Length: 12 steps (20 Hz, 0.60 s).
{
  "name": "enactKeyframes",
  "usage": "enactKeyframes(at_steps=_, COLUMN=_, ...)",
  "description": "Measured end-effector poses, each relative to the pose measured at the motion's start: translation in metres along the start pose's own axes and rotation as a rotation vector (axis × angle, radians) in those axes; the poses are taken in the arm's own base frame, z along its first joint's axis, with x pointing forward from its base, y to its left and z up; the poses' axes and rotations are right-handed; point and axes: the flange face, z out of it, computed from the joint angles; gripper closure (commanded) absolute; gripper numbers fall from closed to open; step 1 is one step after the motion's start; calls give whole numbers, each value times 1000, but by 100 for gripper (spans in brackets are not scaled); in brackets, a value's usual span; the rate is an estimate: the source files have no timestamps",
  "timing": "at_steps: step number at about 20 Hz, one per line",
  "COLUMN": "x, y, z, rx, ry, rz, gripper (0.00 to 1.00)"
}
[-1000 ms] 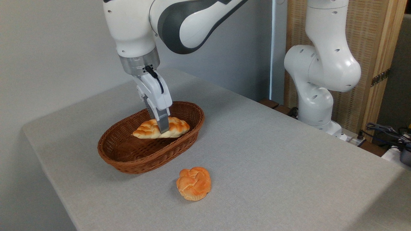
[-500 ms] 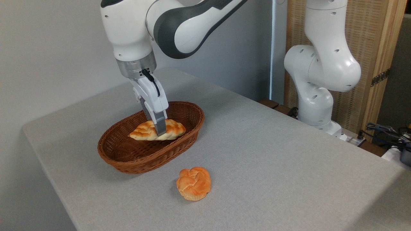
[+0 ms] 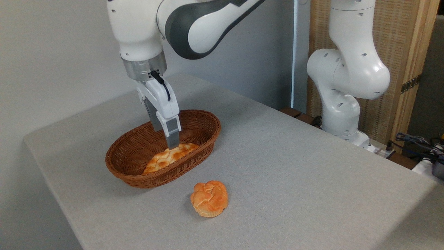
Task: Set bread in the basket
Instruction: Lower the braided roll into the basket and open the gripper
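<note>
Grey table (image 3: 277,166) before a pale wall, basket (image 3: 125,163) at about 9 o'clock from the centre.
Bread (image 3: 169,157) lying inside basket, low against the near wall, long axis running from 8 to 2 o'clock, near edge hidden by the rim. Gripper (image 3: 172,143) hanging just above the 2 o'clock end of bread, pointing down; one finger (image 3: 172,137) in view, other finger partly hidden behind, spread wide apart. Nothing pinched as far as visible. Bun (image 3: 209,198) on table at 5 o'clock from basket, near but apart. Arm base (image 3: 341,114) at the 3 o'clock table edge, cables (image 3: 416,142) beyond.
</note>
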Motion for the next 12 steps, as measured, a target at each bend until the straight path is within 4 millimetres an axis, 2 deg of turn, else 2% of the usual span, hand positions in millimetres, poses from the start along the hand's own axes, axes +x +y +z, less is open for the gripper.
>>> enactKeyframes(at_steps=2, x=-8, y=-16, z=-18, rx=31, ry=21, rz=-27, gripper=0)
enactKeyframes(at_steps=5, x=-31, y=-46, z=-43, rx=93, ry=27, rz=-76, gripper=0)
enactKeyframes(at_steps=7, x=-45, y=-61, z=-49, rx=127, ry=9, rz=-97, gripper=0)
enactKeyframes(at_steps=12, x=-67, y=-82, z=-54, rx=146, ry=-1, rz=-144, gripper=0)
